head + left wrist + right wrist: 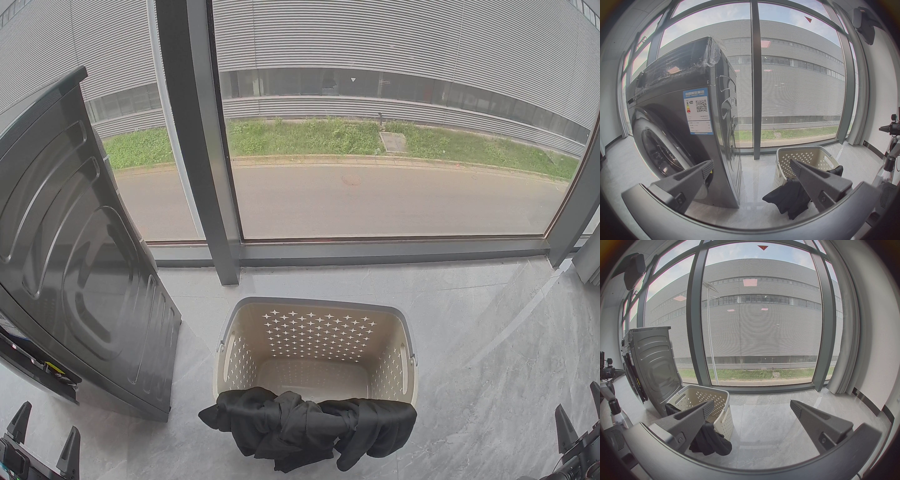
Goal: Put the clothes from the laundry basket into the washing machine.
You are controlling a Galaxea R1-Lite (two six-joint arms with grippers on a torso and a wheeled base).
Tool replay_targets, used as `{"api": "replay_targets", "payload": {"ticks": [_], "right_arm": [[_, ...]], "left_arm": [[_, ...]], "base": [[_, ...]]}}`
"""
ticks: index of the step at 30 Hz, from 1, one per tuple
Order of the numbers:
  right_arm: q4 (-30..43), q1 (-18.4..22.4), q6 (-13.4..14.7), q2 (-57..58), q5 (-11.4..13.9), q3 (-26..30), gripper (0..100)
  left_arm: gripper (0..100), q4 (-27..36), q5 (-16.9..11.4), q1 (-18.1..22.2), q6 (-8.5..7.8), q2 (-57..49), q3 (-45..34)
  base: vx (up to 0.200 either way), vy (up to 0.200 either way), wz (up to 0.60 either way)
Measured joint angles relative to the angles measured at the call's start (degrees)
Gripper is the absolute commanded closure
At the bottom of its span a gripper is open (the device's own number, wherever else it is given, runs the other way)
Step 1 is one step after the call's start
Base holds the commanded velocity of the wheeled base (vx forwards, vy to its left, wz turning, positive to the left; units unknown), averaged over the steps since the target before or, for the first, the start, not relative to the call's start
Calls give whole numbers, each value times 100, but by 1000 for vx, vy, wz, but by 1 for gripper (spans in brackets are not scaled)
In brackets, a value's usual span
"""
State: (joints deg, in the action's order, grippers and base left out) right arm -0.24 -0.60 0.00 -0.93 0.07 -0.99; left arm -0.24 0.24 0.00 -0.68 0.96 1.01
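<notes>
A beige laundry basket (317, 310) stands on the floor in front of me, with black clothes (306, 427) draped over its near rim and hanging down outside. The dark grey washing machine (75, 269) stands to the left of the basket; its round door (659, 153) faces away from the basket. My left gripper (45, 432) is low at the left, open and holding nothing. My right gripper (581, 409) is low at the right, open and holding nothing. In the wrist views the basket (806, 156) (703, 397) and the clothes (787, 197) (709, 440) lie beyond the open fingers.
A floor-to-ceiling window with a thick grey pillar (200, 137) stands behind the basket. The grey tiled floor (500, 350) to the right of the basket is bare. A curtain (847, 333) hangs at the right wall.
</notes>
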Motion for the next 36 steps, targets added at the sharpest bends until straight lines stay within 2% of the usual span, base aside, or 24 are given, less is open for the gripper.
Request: {"api": "replay_targets", "payload": {"ticks": [24,27,36], "right_arm": [[0,0,0,0,0,-2,0],[0,0,0,0,0,-2,0],[2,0,0,0,0,-2,0]], "left_arm": [[0,9,0,0,-10,0,0],[0,9,0,0,-2,0,0],[0,2,-2,0,0,0,0]], "base": [[0,0,0],[200,0,0],[0,0,0]]}}
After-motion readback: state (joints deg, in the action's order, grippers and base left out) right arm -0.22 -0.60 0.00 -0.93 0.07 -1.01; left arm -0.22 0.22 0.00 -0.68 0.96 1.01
